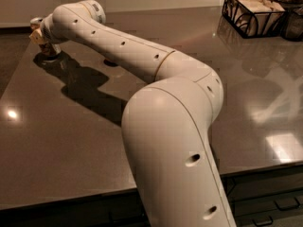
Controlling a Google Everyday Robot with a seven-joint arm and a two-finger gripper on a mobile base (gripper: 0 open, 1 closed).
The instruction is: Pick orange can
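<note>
The orange can (pixel 37 35) shows only in part at the far left of the dark table (pixel 61 141), as an orange-tan patch with a silvery top, mostly hidden behind my wrist. My gripper (pixel 44 39) is at the end of the white arm (pixel 142 60), right at the can, and its tan finger shows in front of the can. The arm reaches from the front across the table to the far left corner. The can still stands on the table.
A dark wire basket (pixel 253 13) with cream-coloured contents stands at the back right, with other items beside it at the frame's edge. The table's left edge runs close to the can, and the front edge passes behind the arm.
</note>
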